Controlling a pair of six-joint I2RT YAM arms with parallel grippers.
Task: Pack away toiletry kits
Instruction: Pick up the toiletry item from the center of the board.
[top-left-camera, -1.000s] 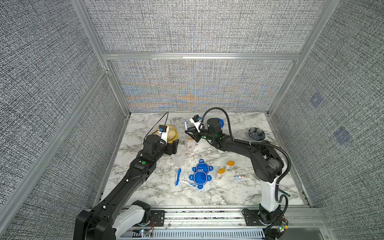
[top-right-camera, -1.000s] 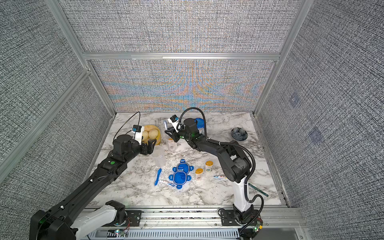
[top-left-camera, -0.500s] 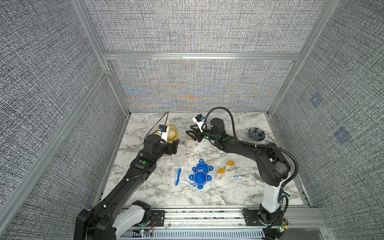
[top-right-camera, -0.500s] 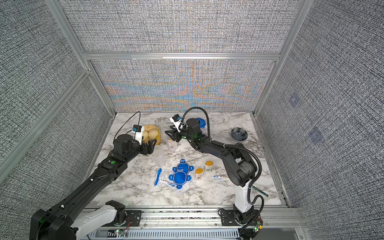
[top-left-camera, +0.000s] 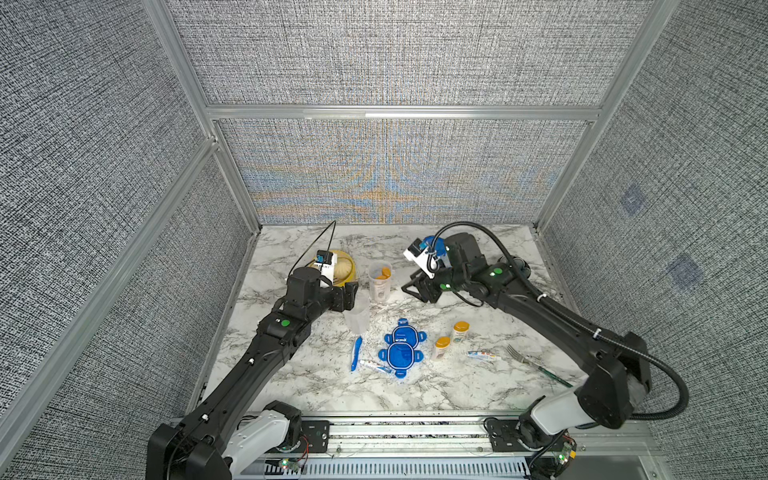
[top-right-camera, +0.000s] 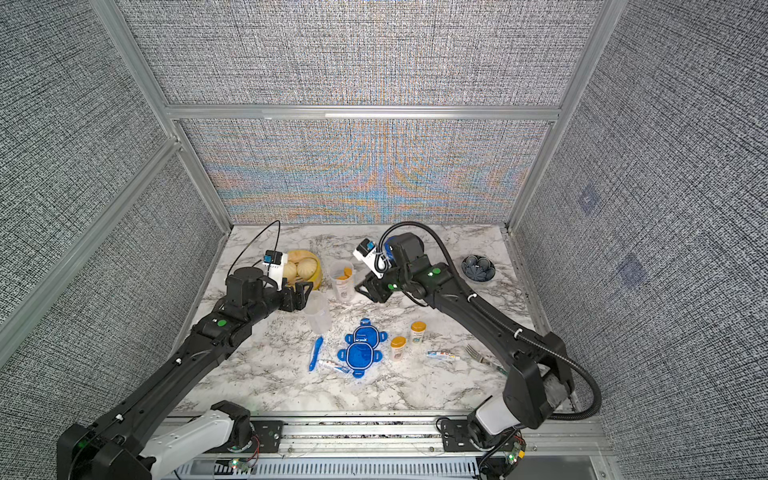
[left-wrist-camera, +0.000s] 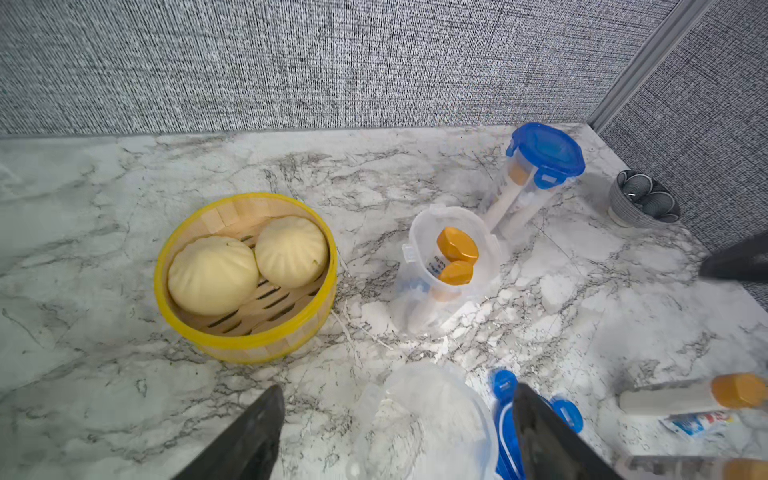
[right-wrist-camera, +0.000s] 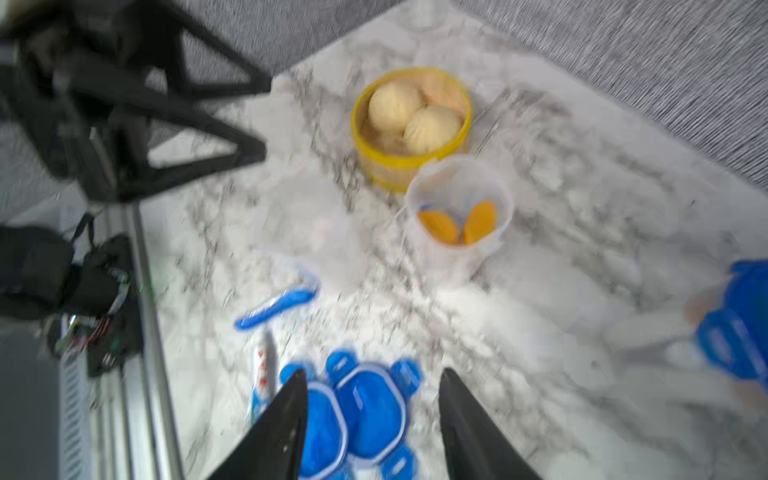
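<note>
Hands both spread, nothing gripped. Left hand (top-left-camera: 350, 295) hangs at the rim of the empty tub (top-left-camera: 357, 319); contact not visible. Right hand (top-left-camera: 414, 291) hovers just beside the lidless tub (top-left-camera: 379, 282), which holds two orange-capped bottles (left-wrist-camera: 455, 253). Lidded tub (left-wrist-camera: 540, 166) stands behind. Toward the bench (top-left-camera: 316, 386) front lie two blue lids (top-left-camera: 401, 347), a toothbrush (top-left-camera: 356, 353), a toothpaste tube (top-left-camera: 374, 365) and two standing bottles (top-left-camera: 460, 331).

Lidded tub (right-wrist-camera: 737, 328) blurry, cropped @ edge

Bright even light, soft shadows, right wrist view motion-blurred, wall moiré
</note>
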